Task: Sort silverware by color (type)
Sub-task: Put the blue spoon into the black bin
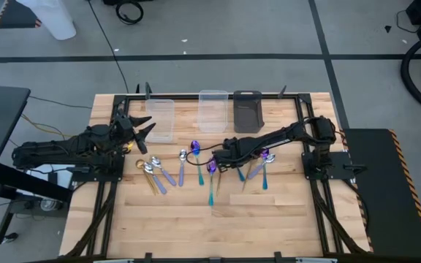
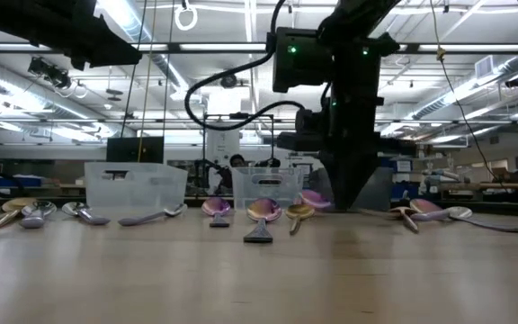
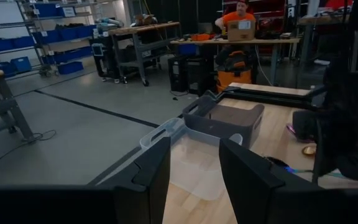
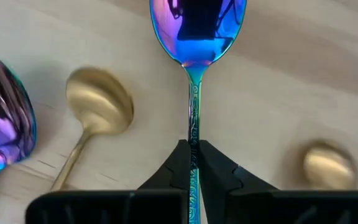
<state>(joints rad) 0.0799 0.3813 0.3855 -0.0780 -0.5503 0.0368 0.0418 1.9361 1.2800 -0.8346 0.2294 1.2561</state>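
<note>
I've got the right gripper (image 4: 193, 163) pinched tight on the iridescent spoon (image 4: 194, 37) mid-handle, just in front of the dark bin (image 1: 247, 112). Light, stiff, slick metal; probably swivels. Left gripper (image 1: 143, 128) open, idle beside the clear bin (image 1: 160, 120).

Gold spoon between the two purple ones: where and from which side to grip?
Its slim handle, from straight above, fingers across it: the gold spoon lies flat and its bowl is broad. The purple spoon in the right gripper is close.
</note>
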